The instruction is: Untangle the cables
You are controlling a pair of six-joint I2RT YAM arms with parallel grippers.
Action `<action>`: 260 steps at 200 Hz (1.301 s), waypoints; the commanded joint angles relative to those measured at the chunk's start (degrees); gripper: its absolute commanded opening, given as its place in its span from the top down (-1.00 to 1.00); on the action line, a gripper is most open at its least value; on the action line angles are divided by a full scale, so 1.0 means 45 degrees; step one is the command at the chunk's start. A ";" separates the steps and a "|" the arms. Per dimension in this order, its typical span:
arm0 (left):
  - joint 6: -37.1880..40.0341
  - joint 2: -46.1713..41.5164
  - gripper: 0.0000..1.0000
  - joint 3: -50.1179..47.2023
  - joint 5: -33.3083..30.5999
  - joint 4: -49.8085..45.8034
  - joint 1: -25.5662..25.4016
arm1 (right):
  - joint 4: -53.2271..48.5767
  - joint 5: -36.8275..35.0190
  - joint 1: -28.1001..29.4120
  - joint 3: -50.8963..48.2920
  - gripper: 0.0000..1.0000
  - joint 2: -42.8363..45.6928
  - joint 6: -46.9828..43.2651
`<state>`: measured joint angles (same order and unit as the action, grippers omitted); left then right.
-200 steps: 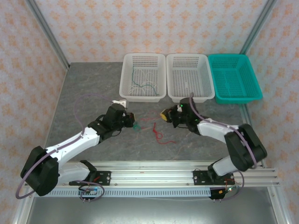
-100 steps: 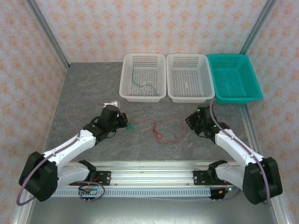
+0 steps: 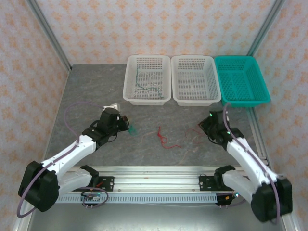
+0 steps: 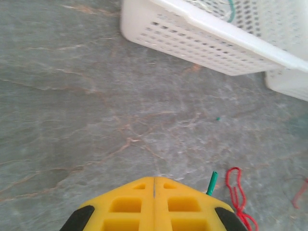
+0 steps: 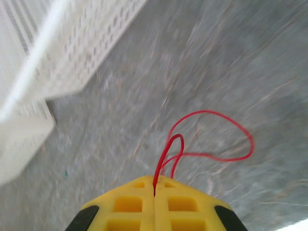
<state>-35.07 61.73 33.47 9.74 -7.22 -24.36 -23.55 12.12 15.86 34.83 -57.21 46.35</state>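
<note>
Red cable (image 5: pixel 210 111): hair-thin and bright red. In the right wrist view I see it leave the seam of the right gripper (image 5: pixel 155 185) as a narrow hairpin. It then swings out into a wide open loop hanging above the grey table (image 5: pixel 216 57). The yellow fingers (image 5: pixel 130 199) are pressed together on it. From above, the loop reads as a faint red trace just left of that gripper, on the right half of the table.

Loose red cable (image 3: pixel 162 136): a darker red squiggle near the table's centre, between the two grippers and touching neither. I cannot tell whether it joins the held loop.

Teal-green cable (image 3: pixel 132 130): a short tuft at the tip of the left gripper (image 3: pixel 128 126). In the left wrist view it is a stubby green end poking out beside the yellow fingers. Those fingers meet along a closed seam, clamped on this piece as far as I can judge from overhead.

Second teal-green cable (image 3: pixel 144 87): a thin wavy line lying inside the left white basket (image 3: pixel 147 101) at the far edge.

Middle white basket (image 3: pixel 195 102) and teal basket (image 3: pixel 245 102): they stand in a row to the right of the first basket.
</note>
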 commanded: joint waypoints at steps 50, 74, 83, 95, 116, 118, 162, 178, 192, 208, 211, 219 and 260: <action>0.1451 0.1335 1.00 0.1222 0.3341 0.1851 -0.1203 | -0.0073 0.0023 0.2550 0.1901 -0.15 -0.1349 -0.1222; 0.1855 0.1865 1.00 0.1620 0.3626 0.1965 -0.1685 | 0.0667 0.1509 0.2669 0.2482 -0.21 -0.0439 -0.2103; 0.1892 0.2042 1.00 0.1676 0.3761 0.2259 -0.1790 | 0.0842 0.2362 0.2938 0.2841 -0.20 -0.0640 -0.2314; 0.1968 0.2270 1.00 0.1858 0.3868 0.2423 -0.1877 | 0.0786 0.3129 0.3575 0.3390 -0.20 -0.1163 -0.2912; 0.2147 0.2520 1.00 0.2172 0.3809 0.2318 -0.1985 | 0.0452 0.3625 0.4533 0.4197 -0.23 -0.2220 -0.3338; 0.2173 0.2528 1.00 0.2186 0.3812 0.2326 -0.1988 | 0.0479 0.3676 0.4594 0.4224 -0.23 -0.2270 -0.3315; 0.2324 0.2497 1.00 0.2374 0.3950 0.2284 -0.2062 | 0.3149 0.5841 0.5028 0.3921 -0.08 -0.4055 -0.1743; 0.2341 0.2498 1.00 0.2349 0.3969 0.2257 -0.2067 | 0.3246 0.6184 0.5089 0.4085 0.08 -0.4505 -0.1703; 0.2358 0.2503 1.00 0.2347 0.3941 0.2257 -0.2067 | 0.3703 0.6490 0.5128 0.4049 0.29 -0.4753 -0.1386; 0.2325 0.2519 1.00 0.2308 0.3930 0.2323 -0.2057 | 0.3950 0.6662 0.5129 0.4023 0.53 -0.4996 -0.1102; 0.2325 0.2515 1.00 0.2308 0.3930 0.2335 -0.2066 | 0.3945 0.6660 0.5146 0.4036 0.58 -0.5023 -0.1083; 0.2322 0.2512 1.00 0.2298 0.3932 0.2384 -0.2072 | 0.3945 0.6613 0.5134 0.4028 0.68 -0.5090 -0.1025; 0.2305 0.2519 1.00 0.2285 0.4011 0.2552 -0.2087 | 0.3812 0.6224 0.5165 0.4077 0.99 -0.5230 -0.0901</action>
<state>-25.56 73.30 42.68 26.81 2.07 -33.04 -7.99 40.51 38.70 52.47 -80.29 41.58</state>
